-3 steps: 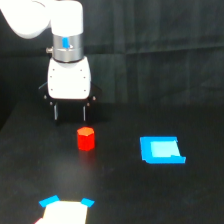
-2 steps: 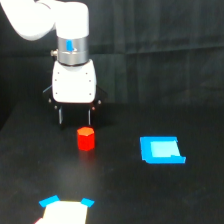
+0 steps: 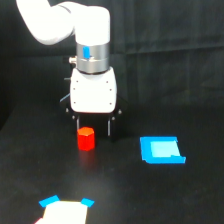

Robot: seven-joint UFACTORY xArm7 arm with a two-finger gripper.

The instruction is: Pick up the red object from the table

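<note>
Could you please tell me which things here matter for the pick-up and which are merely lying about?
Part of the job:
red object
table
end effector

Just lying about:
flat blue square piece
white piece with blue corners

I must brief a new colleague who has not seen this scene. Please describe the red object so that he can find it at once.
Find the white arm over the black table. The red object stands upright just in front of its gripper. It is a small stubby block, the only red thing; the flat piece to the exterior view's right is blue.
</note>
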